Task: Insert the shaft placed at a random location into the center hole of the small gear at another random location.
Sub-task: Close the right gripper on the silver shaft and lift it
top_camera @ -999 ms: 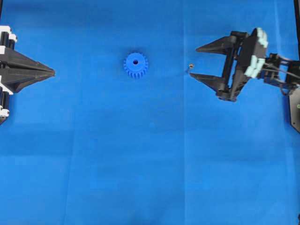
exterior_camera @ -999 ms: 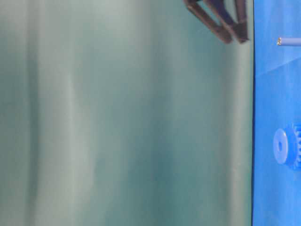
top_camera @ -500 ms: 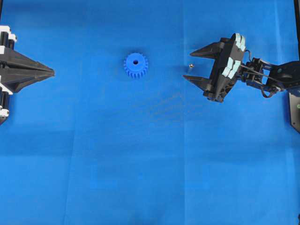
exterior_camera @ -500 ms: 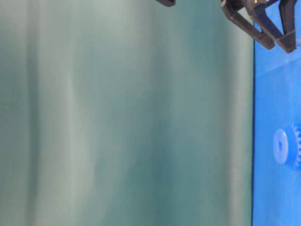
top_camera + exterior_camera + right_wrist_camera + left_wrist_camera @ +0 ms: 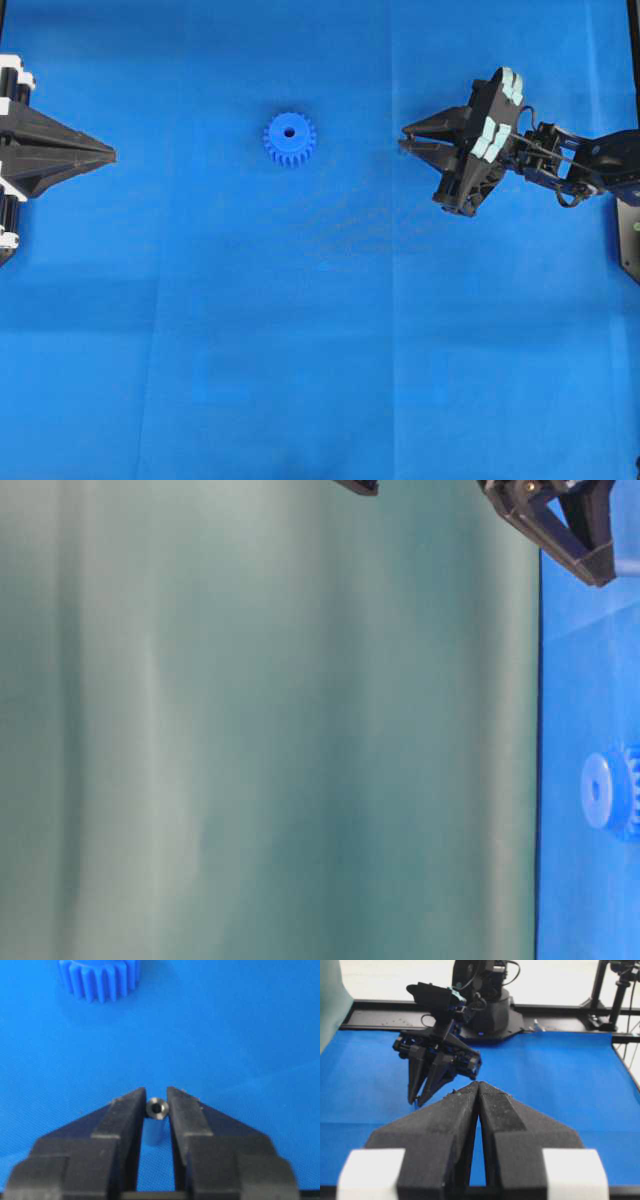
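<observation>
In the overhead view the right gripper [image 5: 403, 141] sits in the upper right of the frame, its two black fingers drawn close together and pointing toward the frame's left. The right wrist view shows why: the shaft [image 5: 157, 1107] stands between the fingertips [image 5: 131, 1102] at the lower middle of that frame, seen end-on as a small grey ring with a dark centre, both fingertips pressed against its sides, so this claw is clenched on it. In the overhead view the pin itself is hidden by the fingertips. The small gear [image 5: 290, 139] lies flat on the blue mat [image 5: 300, 330] in the upper middle of the overhead frame, well apart from the right gripper and to its left, with the center hole [image 5: 290, 131] showing dark and unobstructed in the hub. In the right wrist view only the gear's toothed lower edge appears, at the upper left. The left gripper [image 5: 113, 154] rests at the left edge of the overhead frame, pointing right; the left wrist view shows its fingers [image 5: 455, 1115] pressed together with nothing between them.
</observation>
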`<control>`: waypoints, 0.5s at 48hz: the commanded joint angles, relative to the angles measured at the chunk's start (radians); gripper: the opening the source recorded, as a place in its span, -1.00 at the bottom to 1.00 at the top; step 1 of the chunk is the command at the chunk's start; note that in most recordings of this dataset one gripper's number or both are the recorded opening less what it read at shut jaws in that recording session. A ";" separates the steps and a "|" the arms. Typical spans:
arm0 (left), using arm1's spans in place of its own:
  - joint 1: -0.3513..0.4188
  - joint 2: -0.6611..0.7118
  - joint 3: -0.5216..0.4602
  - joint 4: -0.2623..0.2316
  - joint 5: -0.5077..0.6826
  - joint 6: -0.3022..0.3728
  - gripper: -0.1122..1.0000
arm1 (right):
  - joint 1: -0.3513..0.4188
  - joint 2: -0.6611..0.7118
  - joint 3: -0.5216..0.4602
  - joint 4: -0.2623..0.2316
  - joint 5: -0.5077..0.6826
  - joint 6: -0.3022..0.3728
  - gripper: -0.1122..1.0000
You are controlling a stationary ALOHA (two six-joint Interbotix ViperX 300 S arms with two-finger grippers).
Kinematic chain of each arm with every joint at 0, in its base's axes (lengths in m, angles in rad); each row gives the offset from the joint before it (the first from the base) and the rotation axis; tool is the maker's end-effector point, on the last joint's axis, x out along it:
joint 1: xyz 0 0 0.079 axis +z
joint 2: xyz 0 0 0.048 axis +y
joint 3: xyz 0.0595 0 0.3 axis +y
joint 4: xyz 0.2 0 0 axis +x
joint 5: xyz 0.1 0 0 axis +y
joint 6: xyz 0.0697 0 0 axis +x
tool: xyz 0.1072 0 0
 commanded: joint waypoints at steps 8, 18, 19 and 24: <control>0.003 0.002 -0.008 0.002 -0.005 0.002 -0.80 | -0.002 -0.009 -0.012 0.005 -0.002 0.000 -0.74; 0.002 -0.005 -0.008 0.002 0.002 0.000 -0.80 | 0.000 -0.023 -0.020 0.005 0.005 0.003 -0.74; 0.002 -0.006 -0.008 0.002 0.003 0.000 -0.80 | -0.002 -0.031 -0.023 0.006 0.011 0.003 -0.74; 0.003 -0.012 -0.009 0.002 0.011 0.000 -0.80 | 0.000 -0.081 -0.034 0.006 0.054 -0.005 -0.74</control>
